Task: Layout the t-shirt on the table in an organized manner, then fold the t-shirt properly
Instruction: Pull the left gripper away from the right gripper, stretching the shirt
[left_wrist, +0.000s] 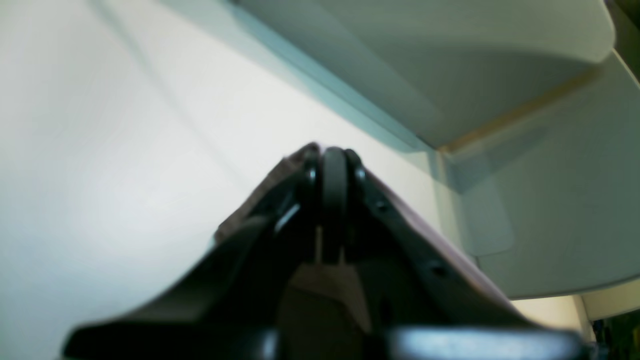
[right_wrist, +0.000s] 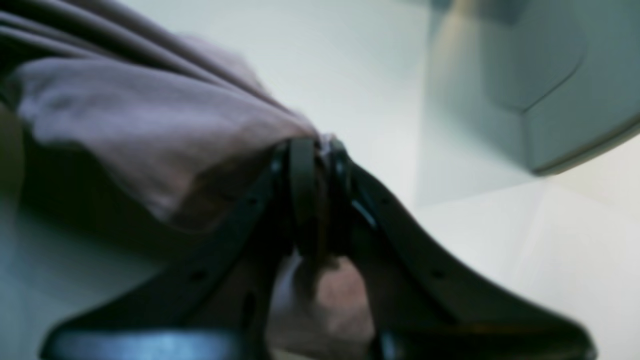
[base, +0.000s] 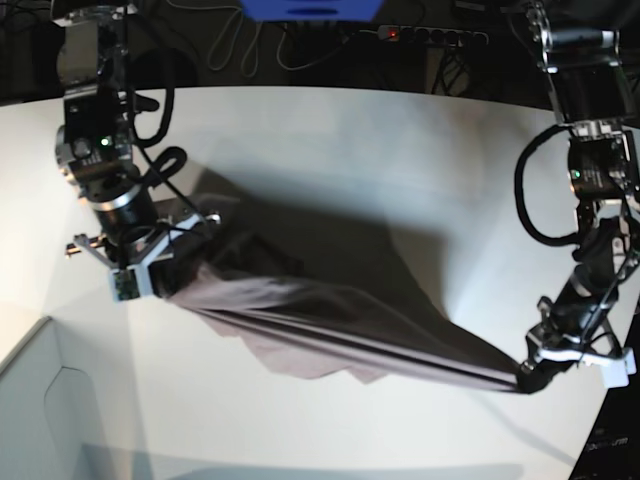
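Observation:
The mauve t-shirt (base: 340, 320) hangs stretched in a long sagging band between both grippers above the white table (base: 350, 140), with its lower folds near or on the tabletop. My right gripper (base: 175, 285), at the left of the base view, is shut on one end of the shirt. In the right wrist view the gripper (right_wrist: 315, 150) pinches bunched fabric (right_wrist: 150, 125). My left gripper (base: 527, 378), at the right of the base view, is shut on the other end. In the left wrist view the gripper (left_wrist: 334, 165) holds a thin edge of cloth (left_wrist: 250, 210).
A pale box corner (base: 40, 400) stands at the front left of the table. It also shows in the left wrist view (left_wrist: 450, 75) and the right wrist view (right_wrist: 550, 75). Cables and a power strip (base: 430, 35) lie beyond the table's far edge.

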